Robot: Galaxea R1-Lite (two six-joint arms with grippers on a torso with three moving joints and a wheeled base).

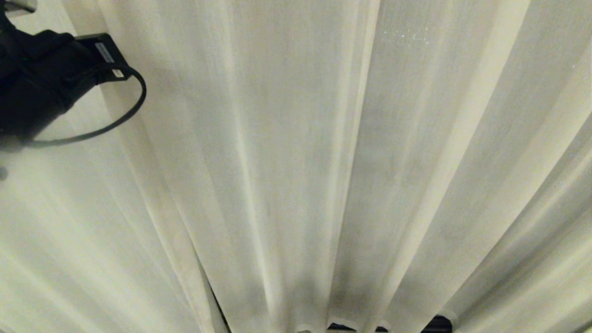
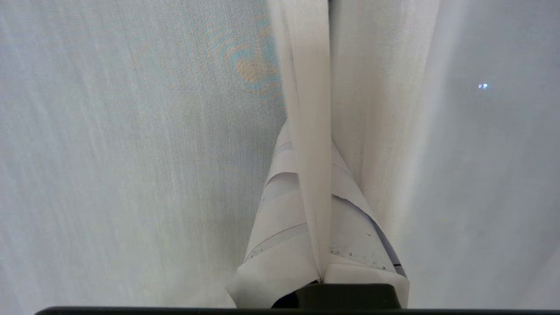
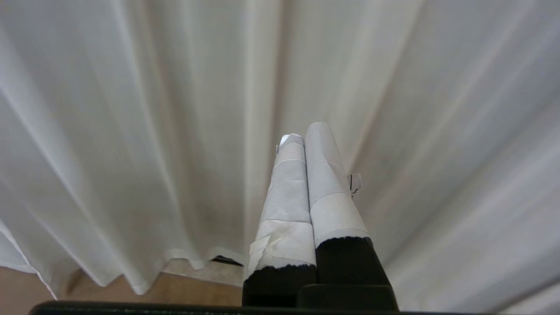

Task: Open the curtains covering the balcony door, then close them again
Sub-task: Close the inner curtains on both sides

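Plainly, scene: the curtains (image 1: pixel 296 166) hang drawn across everything ahead, long pleats running top to floor; only slivers of something dark show under the hem, so the balcony door itself is hidden behind the cloth.

Left tool (image 2: pixel 321 245): clenched on a hemmed vertical edge of the curtains, the fold running straight up out from between its taped fingers (image 2: pixel 280 245). In the head view only the arm's dark wrist and its looped cable show, at the upper left against the fabric.

Right tool (image 3: pixel 306 175): fingers pressed together on nothing, pointing at the pleats without touching them as far as can be told; its wrist view takes in the wavy bottom hem and a strip of floor (image 3: pixel 26 284) below.

Key relation: the gripped hem lies directly in the left tool's jaws, its long axis vertical and in line with the pleats. The bulk of the fabric spreads to the robot's right of that grip. The left arm is the one on the cloth; the right hangs idle.

Judged step: a sideways pull on the hem along the rail, most likely; which phase, opening or closing, cannot be told.

Risk: thin slippery weave may slide out of the pinch if the pull runs ahead of the rail.

Containers: none in view.
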